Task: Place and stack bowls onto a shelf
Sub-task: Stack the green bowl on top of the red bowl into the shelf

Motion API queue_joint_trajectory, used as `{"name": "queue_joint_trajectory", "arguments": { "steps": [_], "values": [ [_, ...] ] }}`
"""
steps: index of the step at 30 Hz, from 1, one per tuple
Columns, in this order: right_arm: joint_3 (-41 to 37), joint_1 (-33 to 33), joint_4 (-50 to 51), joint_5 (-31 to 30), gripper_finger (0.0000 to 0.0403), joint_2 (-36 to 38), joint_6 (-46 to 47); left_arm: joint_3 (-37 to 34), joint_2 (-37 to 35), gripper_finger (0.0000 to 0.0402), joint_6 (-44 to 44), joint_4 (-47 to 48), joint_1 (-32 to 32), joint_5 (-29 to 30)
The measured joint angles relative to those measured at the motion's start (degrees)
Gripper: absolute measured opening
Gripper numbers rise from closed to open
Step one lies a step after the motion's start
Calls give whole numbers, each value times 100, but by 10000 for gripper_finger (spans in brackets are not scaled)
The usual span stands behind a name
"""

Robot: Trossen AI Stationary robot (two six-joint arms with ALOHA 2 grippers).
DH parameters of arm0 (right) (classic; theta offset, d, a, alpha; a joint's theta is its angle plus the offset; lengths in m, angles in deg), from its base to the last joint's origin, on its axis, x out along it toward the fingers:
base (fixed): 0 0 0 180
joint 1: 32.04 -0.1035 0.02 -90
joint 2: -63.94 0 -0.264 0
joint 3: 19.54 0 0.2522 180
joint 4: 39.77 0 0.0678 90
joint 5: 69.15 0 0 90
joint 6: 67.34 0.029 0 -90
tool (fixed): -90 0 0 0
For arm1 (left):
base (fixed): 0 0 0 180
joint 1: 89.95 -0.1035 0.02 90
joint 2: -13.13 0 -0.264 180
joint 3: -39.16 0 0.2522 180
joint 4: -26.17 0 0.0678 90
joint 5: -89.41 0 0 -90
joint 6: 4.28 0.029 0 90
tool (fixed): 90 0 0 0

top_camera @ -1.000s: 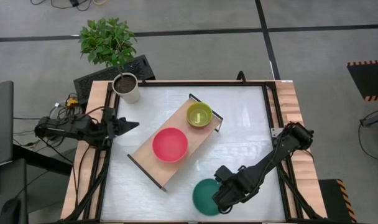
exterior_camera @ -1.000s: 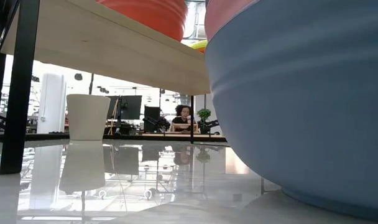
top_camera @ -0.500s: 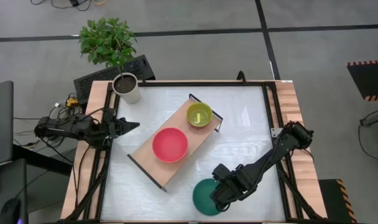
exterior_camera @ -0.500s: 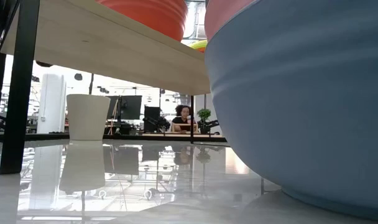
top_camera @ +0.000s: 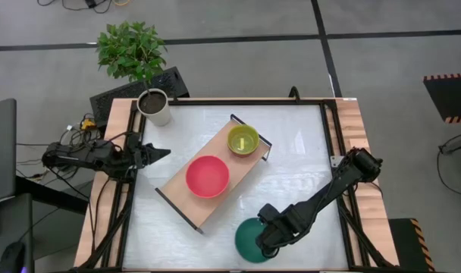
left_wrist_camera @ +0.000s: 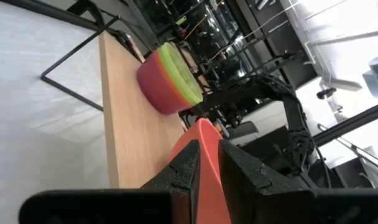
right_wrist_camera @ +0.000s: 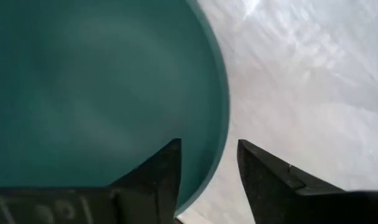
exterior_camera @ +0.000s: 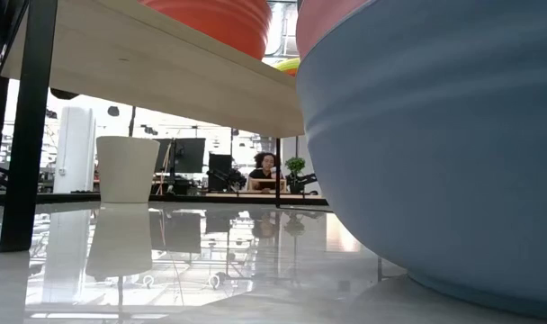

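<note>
- right gripper (top_camera: 265, 238) at the near edge of the table (top_camera: 299, 159), fingers (right_wrist_camera: 158, 171) apart, straddling the rim of the teal bowl (top_camera: 249, 240); not closed on it.
- teal bowl sits on the table, just off the shelf's (top_camera: 215, 174) near end.
- on the shelf: red bowl (top_camera: 208, 176) mid-board, yellow-green bowl (top_camera: 243, 139) at the far end.
- left gripper (top_camera: 156, 154) waits at the table's left edge, fingers close together, holding nothing.
- white plant pot (top_camera: 154, 107) at the far left corner.

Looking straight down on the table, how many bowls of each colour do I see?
Red bowl: 1
Yellow-green bowl: 1
Teal bowl: 1
Total: 3 bowls seen from above. Any bowls nested underneath these are not counted.
</note>
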Motion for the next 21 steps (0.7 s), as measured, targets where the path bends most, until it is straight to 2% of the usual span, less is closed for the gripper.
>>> {"name": "queue_joint_trajectory", "arguments": {
  "steps": [6,16,21],
  "values": [
    [0,3,3,246,155,0,66,0,0,43,2,-2,2,31],
    [0,13,38,705,145,0,122,0,0,43,-34,0,0,40],
    [64,66,159,713,102,0,97,0,0,43,-39,0,2,41]
  ]
}}
